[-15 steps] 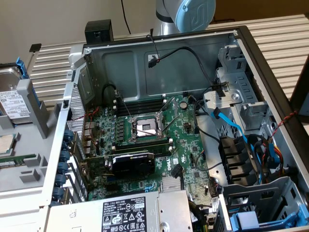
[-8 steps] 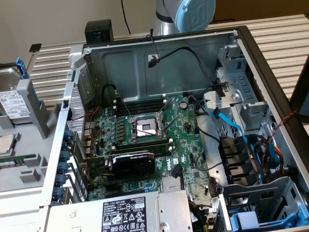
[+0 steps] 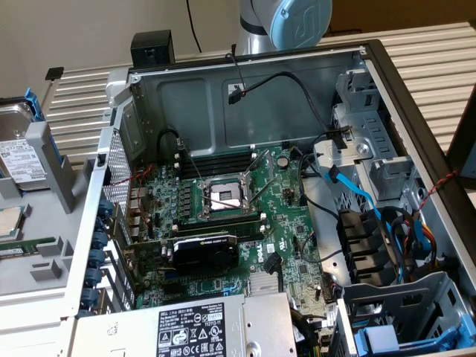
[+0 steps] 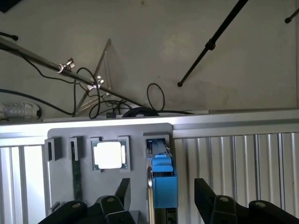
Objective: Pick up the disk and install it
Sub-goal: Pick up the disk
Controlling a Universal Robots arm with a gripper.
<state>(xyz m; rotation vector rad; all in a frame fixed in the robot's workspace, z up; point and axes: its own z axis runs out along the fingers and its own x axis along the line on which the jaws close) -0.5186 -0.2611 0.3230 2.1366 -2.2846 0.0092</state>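
we see the black two-finger gripper point(image 4: 163, 196) with its jaws wide apart, straddling the silver-metal hard disk point(image 4: 164, 182) in its bright blue plastic carrier frame and touching neither side. it stands on edge in the flat grey plastic fixture point(image 4: 60, 182), on the exterior view's left of the open metal computer case point(image 3: 208, 97).

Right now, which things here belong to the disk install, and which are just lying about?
Job: disk in its blue carrier, open gripper nearest it, computer case.
Lying about: processor chip, green memory stick, second blue carrier in the case.
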